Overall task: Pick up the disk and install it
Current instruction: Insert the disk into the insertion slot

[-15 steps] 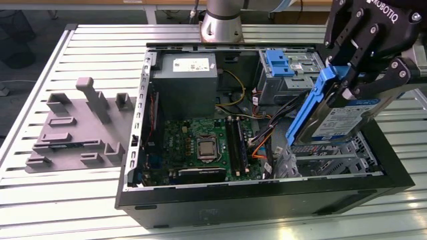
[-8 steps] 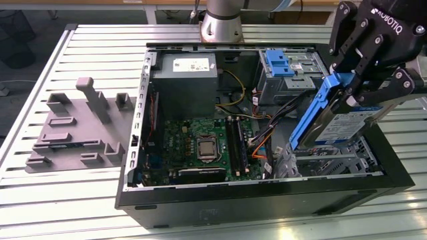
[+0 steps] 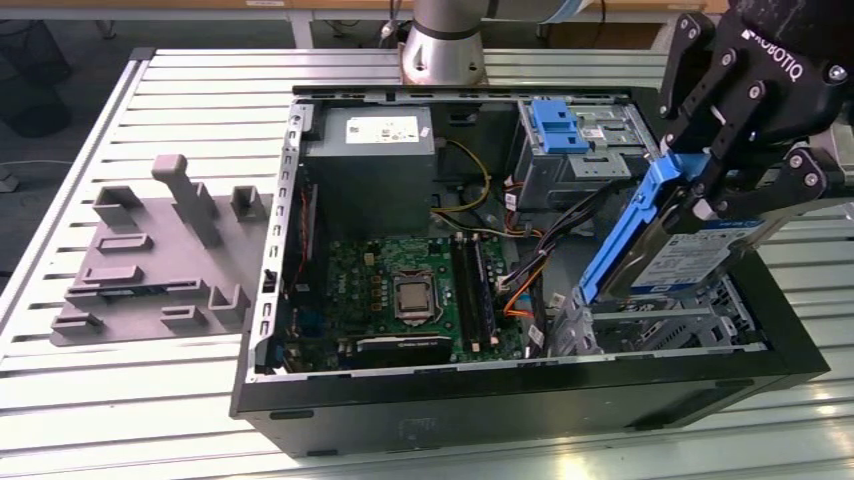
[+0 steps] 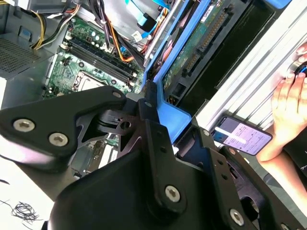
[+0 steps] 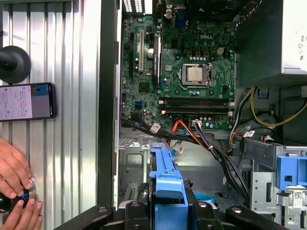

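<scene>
In the exterior view the disk (image 3: 694,262), a silver drive with a white-and-blue label and blue side rails, hangs steeply tilted over the metal drive cage (image 3: 654,328) at the computer case's near corner on the exterior view's right. My black gripper (image 3: 731,195) is shut on its upper end. The second wrist view has the disk (image 4: 201,43) with its green circuit side up and a blue rail running into my gripper (image 4: 160,122). The disk's blue rail (image 5: 165,175) rises from my gripper (image 5: 165,211) in the first wrist view, above the cage.
The open case holds a green motherboard (image 3: 400,290), a grey box with a white sticker (image 3: 367,150), a blue bracket (image 3: 554,125) lying flat on the metal drive bay and orange and black cables (image 3: 523,290). A grey fixture (image 3: 160,250) lies beside the case. A person's hand (image 5: 14,182) and a phone (image 5: 26,101) rest on the table.
</scene>
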